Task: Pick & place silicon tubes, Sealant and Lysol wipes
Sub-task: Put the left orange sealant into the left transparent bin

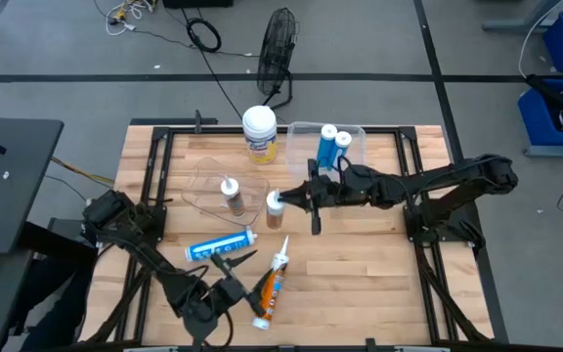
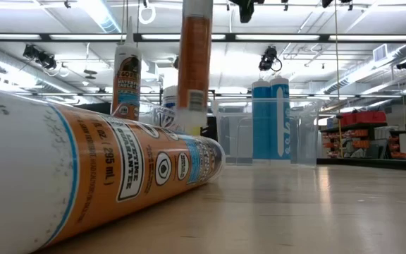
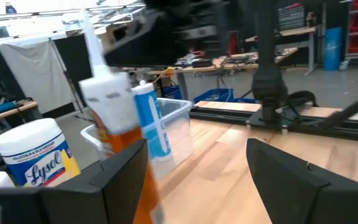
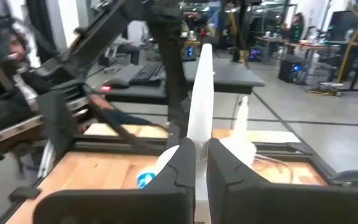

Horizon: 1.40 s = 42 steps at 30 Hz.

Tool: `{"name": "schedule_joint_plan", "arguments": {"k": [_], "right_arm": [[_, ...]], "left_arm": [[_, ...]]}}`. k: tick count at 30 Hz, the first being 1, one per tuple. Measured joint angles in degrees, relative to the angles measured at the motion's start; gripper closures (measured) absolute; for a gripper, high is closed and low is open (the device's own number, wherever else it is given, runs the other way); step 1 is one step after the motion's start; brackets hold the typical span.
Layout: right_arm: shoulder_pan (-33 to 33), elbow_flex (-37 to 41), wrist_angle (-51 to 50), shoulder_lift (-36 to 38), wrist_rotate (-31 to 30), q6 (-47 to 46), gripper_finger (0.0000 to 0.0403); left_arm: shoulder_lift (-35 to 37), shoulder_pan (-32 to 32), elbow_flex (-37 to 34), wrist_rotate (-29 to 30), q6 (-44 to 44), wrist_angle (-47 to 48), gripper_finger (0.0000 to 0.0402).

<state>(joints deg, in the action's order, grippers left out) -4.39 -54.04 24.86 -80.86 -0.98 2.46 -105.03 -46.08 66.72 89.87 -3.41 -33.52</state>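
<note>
An orange sealant cartridge (image 1: 275, 207) hangs upright in the air near the table's middle, and my right gripper (image 1: 288, 200) is shut on its white nozzle. A second orange cartridge (image 1: 231, 195) stands upright to its left. A blue tube (image 1: 221, 245) and another orange cartridge (image 1: 273, 285) lie on the table near the front. My left gripper (image 1: 235, 261) is open and empty between these two. The Lysol wipes canister (image 1: 259, 133), with a yellow label and white lid, stands at the far edge. Two blue tubes (image 1: 334, 149) stand in a clear bin (image 1: 357, 137). My right gripper (image 4: 196, 158) pinches the cartridge's white nozzle (image 4: 200, 124) between its two fingers. The fingers come level from the table's right side and lie across the nozzle, which sticks up past them. The cartridge (image 2: 194, 67) hangs upright below. Its base is off the table.
A dark metal frame (image 1: 154, 166) runs along the table's edges. The lying orange cartridge (image 2: 97, 176) fills the low view's left. Bare wood lies at the front right (image 1: 360, 284). A fan (image 1: 279, 49) and cables lie on the floor beyond the far edge.
</note>
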Motion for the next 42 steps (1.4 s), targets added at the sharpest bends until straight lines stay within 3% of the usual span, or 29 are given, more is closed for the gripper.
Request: {"name": "schedule_joint_plan", "arguments": {"k": [6,12,16,20,32,42], "right_arm": [[1.63,-3.81,-2.61,0.02,3.02,0.45,0.0399],[1.61,-11.47,-11.64,0.07,2.94,3.37,0.0402],[1.74,-14.33,-13.41,-0.26,-0.46,7.38,0.0402],[3.77,-16.11,-15.42,-0.44,0.31,8.54,0.0402],[11.57,-16.44,-10.75,-2.84,9.4,6.66,0.0402],[13.77,-16.39,-4.94,-10.17,9.6,9.91,0.0402]], "left_arm": [[-0.02,-2.91,0.0,0.09,-0.26,0.44,0.0125],[-0.02,-4.13,0.0,0.12,-0.08,0.41,0.0125],[-0.04,-4.38,0.0,0.12,0.19,0.4,0.0125],[-0.07,-4.38,0.0,0.12,0.38,0.4,0.0125],[-0.07,-4.38,0.0,0.14,1.3,0.42,0.0125],[-0.07,-4.38,0.0,0.15,1.39,0.47,0.0125]]}}
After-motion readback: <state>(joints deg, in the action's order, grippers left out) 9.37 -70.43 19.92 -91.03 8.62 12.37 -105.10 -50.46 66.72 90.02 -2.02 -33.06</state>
